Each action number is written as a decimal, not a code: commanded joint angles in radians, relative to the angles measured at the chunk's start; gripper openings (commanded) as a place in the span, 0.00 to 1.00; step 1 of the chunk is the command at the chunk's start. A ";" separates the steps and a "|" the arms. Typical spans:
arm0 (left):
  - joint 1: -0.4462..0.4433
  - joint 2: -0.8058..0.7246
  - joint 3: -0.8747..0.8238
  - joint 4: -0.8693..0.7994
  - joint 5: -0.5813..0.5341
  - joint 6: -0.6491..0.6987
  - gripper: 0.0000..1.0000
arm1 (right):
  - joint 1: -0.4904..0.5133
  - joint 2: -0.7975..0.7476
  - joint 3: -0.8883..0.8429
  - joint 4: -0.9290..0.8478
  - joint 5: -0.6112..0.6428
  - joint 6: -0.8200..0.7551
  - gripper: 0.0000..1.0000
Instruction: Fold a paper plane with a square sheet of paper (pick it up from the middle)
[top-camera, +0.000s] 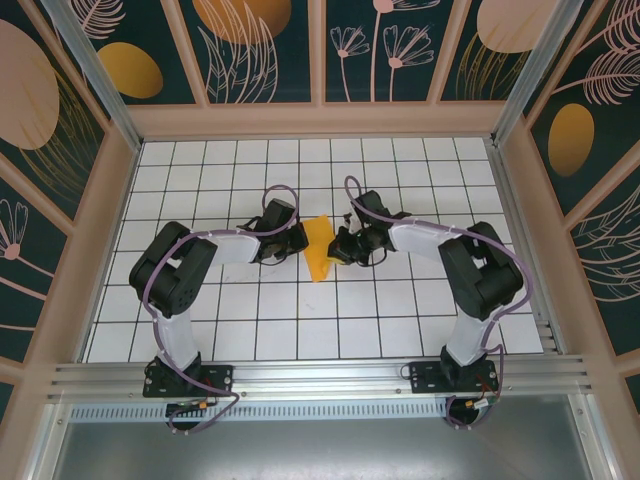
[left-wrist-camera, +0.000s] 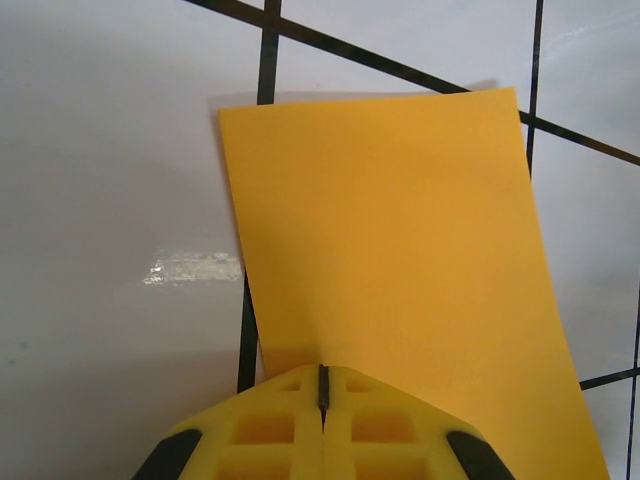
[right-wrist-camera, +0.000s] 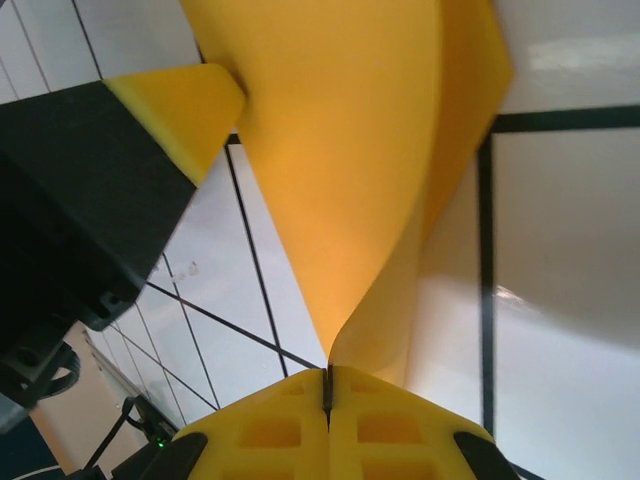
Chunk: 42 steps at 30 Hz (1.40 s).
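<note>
The square sheet of paper (top-camera: 319, 245), bright orange-yellow, lies on the white tiled floor between the two grippers, only the part at my right gripper lifted and bent into a curl. My left gripper (top-camera: 302, 240) is shut on its left edge; in the left wrist view the sheet (left-wrist-camera: 390, 230) spreads away from the closed yellow fingertips (left-wrist-camera: 322, 372). My right gripper (top-camera: 337, 247) is shut on the opposite edge, and the sheet (right-wrist-camera: 340, 170) narrows into the seam of its closed tips (right-wrist-camera: 326, 375). The left gripper's yellow finger (right-wrist-camera: 180, 105) touches the sheet's far side there. The paper plane is out of view.
The white tiled floor (top-camera: 300, 170) is boxed in by dark leaf-patterned panels (top-camera: 260, 45) at the back and on both sides. An aluminium rail (top-camera: 320, 378) carrying both arm bases runs along the near edge.
</note>
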<state>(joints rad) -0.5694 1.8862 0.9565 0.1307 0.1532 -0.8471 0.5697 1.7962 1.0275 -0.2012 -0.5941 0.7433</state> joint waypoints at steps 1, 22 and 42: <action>-0.003 0.038 0.006 -0.036 0.011 0.022 0.00 | 0.018 0.038 0.027 0.046 -0.039 0.018 0.01; -0.004 0.038 0.011 -0.046 0.002 0.026 0.00 | 0.031 0.098 0.021 0.235 -0.023 0.083 0.01; 0.015 -0.059 0.065 -0.054 -0.047 0.054 0.06 | 0.029 0.132 0.011 0.273 -0.013 0.107 0.01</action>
<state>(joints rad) -0.5674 1.8694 0.9951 0.0994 0.1375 -0.8181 0.5968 1.9102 1.0428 0.0494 -0.6109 0.8429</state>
